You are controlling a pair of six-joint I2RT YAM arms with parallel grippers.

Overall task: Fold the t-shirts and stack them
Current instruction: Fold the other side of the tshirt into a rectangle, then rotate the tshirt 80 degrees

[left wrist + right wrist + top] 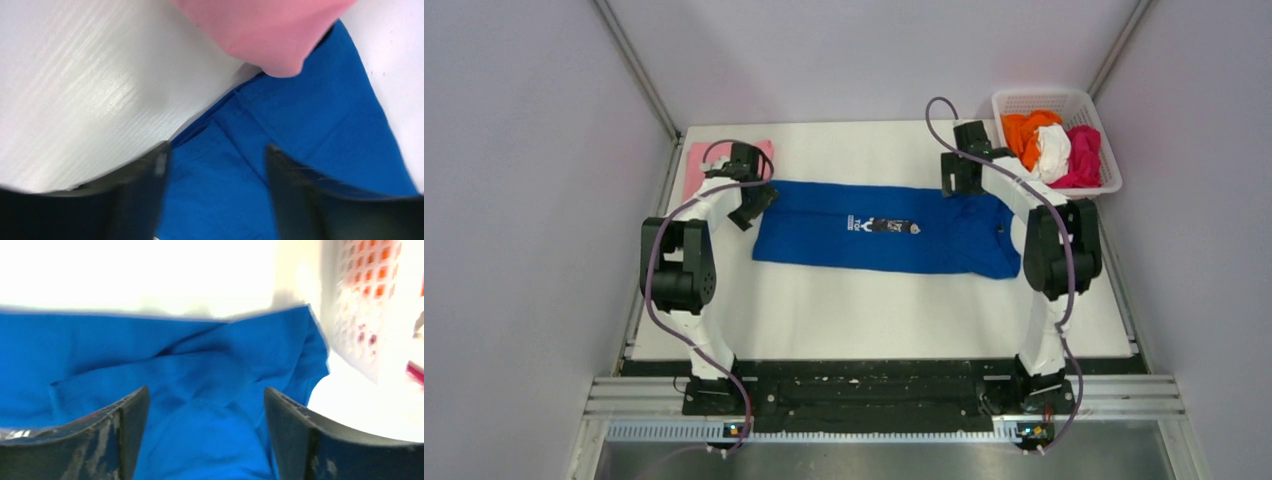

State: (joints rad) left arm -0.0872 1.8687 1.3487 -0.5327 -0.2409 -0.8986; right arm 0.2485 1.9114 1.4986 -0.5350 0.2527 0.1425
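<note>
Hovering over blue t-shirt (884,240) | long axis 9-to-3 o'clock on surface (874,320) | my left gripper (754,208) at its 9 end, right gripper (954,186) at 3 | both spread wide, holding nothing

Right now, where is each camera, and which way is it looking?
Top camera: above and behind the robot, looking down at the table, blue t-shirt; left arm, right arm show.
Left wrist: looks down past the left tool at blue cloth, the pink t-shirt.
Right wrist: looks past the right tool at blue cloth, basket.
Shared: the blue t-shirt, in all.
</note>
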